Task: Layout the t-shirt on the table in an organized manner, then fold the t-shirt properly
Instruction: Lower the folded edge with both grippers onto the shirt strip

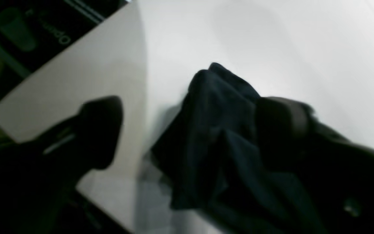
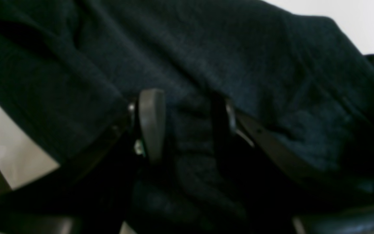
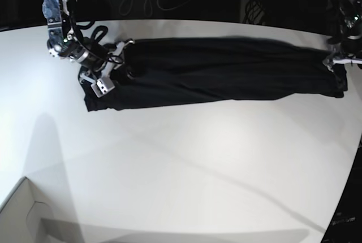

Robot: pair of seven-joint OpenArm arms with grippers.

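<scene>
Where the white table (image 3: 181, 158) fills most of the base view, the t-shirt (image 3: 220, 73) lies along its upper part as one long black band, running from upper left to the right edge of the frame, wrinkled and partly doubled over itself.

At the band's left end, the right claw (image 3: 116, 62) sits low over the cloth. Its wrist view shows the two fingers (image 2: 151, 123) part open with a gap between them and the black fabric lying beyond, so this claw is not gripping the t-shirt (image 2: 206, 65).

At the far right of the base view, the left claw (image 3: 339, 59) is at the band's other end, near the curved table edge. In its wrist view the fingers (image 1: 99, 130) stand wide apart, one in the lower left of the frame and one at right, so this claw is open. A crumpled end of the t-shirt (image 1: 213, 130) lies beside the right-hand finger; whether it touches that finger is unclear in the blur.

A pale cardboard box corner (image 3: 22, 215) shows at lower left.
</scene>
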